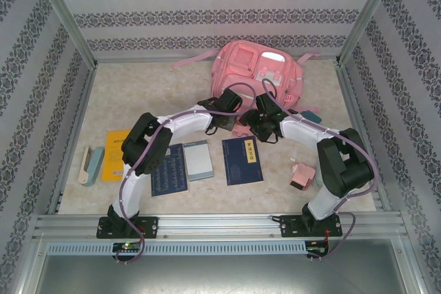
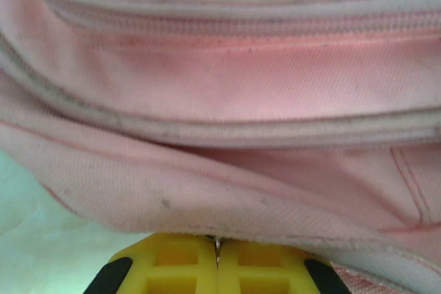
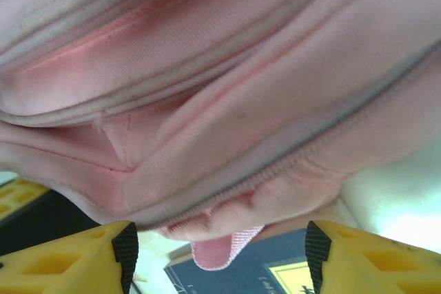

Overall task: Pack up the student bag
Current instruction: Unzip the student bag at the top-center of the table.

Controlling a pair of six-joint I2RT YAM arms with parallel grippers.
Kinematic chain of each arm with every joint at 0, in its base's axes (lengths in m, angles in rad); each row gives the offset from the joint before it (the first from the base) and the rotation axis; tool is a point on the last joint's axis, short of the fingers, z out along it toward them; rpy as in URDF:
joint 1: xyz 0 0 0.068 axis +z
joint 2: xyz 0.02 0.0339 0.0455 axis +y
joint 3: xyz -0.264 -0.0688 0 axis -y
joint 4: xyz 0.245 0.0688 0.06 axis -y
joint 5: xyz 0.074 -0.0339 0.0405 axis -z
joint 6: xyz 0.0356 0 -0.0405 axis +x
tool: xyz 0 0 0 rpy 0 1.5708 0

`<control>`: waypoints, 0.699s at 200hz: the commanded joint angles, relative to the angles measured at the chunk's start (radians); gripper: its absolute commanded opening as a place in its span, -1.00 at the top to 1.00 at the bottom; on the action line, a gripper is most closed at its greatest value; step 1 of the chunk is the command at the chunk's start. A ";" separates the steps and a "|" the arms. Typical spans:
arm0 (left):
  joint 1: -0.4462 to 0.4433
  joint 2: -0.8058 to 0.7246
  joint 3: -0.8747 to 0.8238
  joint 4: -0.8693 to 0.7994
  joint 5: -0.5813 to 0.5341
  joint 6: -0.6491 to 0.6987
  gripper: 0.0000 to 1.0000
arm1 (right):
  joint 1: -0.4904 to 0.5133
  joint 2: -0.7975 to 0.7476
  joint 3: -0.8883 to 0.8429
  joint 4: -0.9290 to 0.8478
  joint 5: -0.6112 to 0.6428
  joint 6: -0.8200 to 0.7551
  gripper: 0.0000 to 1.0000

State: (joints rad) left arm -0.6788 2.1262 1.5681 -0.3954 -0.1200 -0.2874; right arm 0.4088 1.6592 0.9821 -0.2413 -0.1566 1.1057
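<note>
The backpack [image 1: 265,74] lies far-middle on the table [image 1: 138,101], bare tabletop to its left, both my grippers at its near edge. My right gripper [image 3: 220,242] is spread wide, holding nothing, hem sagging between its fingers [image 3: 124,253] over a blue book [image 3: 275,270]; my left gripper [image 2: 217,270] is pinched tight on a small metal tab [image 2: 217,247].

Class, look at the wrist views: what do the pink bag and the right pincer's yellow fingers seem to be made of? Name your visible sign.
Student bag: woven cloth, matte, probably synthetic; a fine weave, stitched seams and zip teeth show. Right pincer fingers: likely moulded plastic, smooth yellow with recessed cells; the black tips may be rubber.
</note>
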 commanded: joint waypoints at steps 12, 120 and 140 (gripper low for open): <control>0.016 -0.074 -0.100 -0.039 0.082 0.013 1.00 | 0.002 0.019 0.012 0.115 -0.028 0.086 -0.37; 0.027 -0.120 -0.090 -0.116 0.027 0.081 1.00 | -0.032 0.052 0.025 0.096 -0.003 0.112 1.00; 0.067 -0.097 -0.073 -0.156 0.007 0.089 1.00 | -0.049 0.014 0.004 0.080 0.021 0.089 1.00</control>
State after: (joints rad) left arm -0.6552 2.0380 1.4685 -0.4164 -0.0582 -0.2401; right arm 0.3943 1.7191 0.9871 -0.1493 -0.2001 1.2385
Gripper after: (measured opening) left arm 0.062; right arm 0.070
